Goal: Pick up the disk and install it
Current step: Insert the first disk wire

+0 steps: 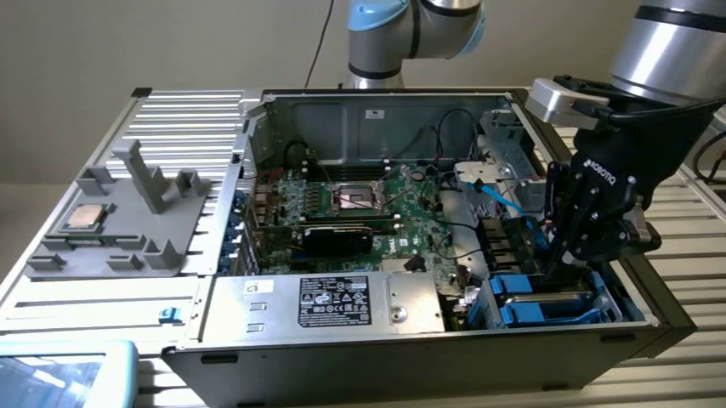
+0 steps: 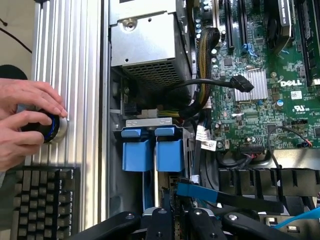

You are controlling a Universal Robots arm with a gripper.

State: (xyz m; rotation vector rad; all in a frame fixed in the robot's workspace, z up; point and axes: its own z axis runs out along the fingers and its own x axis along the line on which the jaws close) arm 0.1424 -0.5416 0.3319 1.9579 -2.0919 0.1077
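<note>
Computer case (image 1: 454,361), side panel off, lay on a slatted metal table (image 1: 114,293) with its green motherboard (image 1: 375,212) exposed. At the corner of the case on the exterior view's right, the black end effector (image 1: 564,274) reached down at a slight tilt into the drive bay. Its fingers were drawn close together; whether they pinched anything could not be told. The disk (image 1: 542,308) sat low in that bay, directly beneath the fingertips — mostly its blue plastic carrier showed, the metal body largely hidden.

In the wrist view the end effector (image 2: 175,222) hung over the same carrier. There the disk (image 2: 137,155) showed two blue tabs side by side, near a bundle of black cables (image 2: 200,95). A person's hands (image 2: 30,100) rested on a round knob (image 2: 52,127) on the table, well apart from the bay.

By its look, the disk would be rigid and fairly heavy for its size. Its smooth metal sides could slip, and it would tolerate knocks poorly. The sounder hold would be across its long edges at the blue rails — not on the flat face or the connector end.
</note>
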